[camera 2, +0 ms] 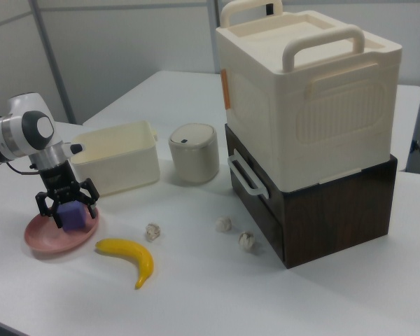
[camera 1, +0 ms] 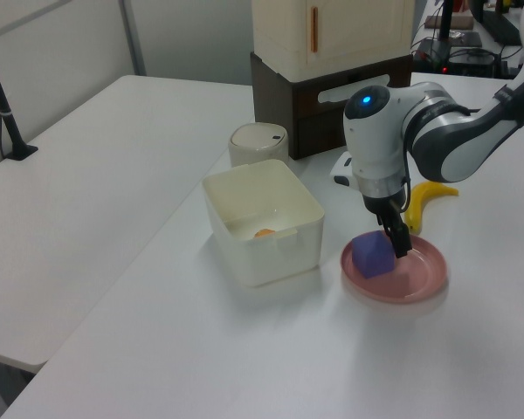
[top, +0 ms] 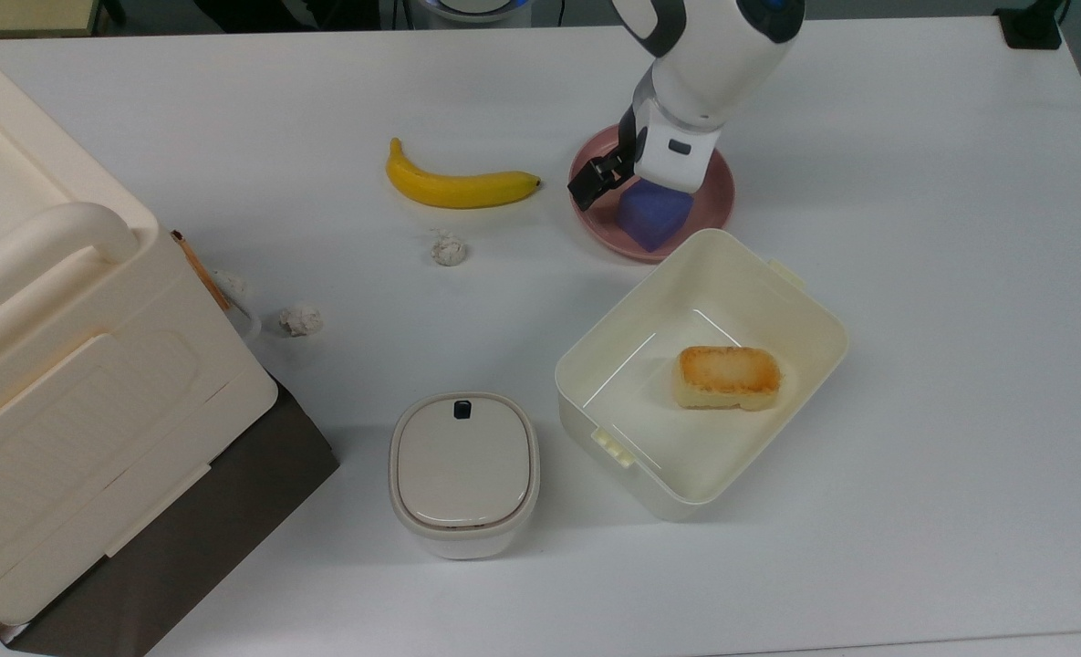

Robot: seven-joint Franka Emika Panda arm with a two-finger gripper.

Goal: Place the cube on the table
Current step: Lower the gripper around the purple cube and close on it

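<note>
right view shows the pincer [camera 2: 66, 204] spread wide astride the cube [camera 2: 73, 216]; top view hides half.

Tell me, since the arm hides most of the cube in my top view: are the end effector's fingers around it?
Observer: Yes. In the right view the end effector is open, with one finger on each side of the cube.
Operator: Is the cube off the plate?
Observer: No. In the left view the cube sits flat on the pink plate, not lifted.
</note>
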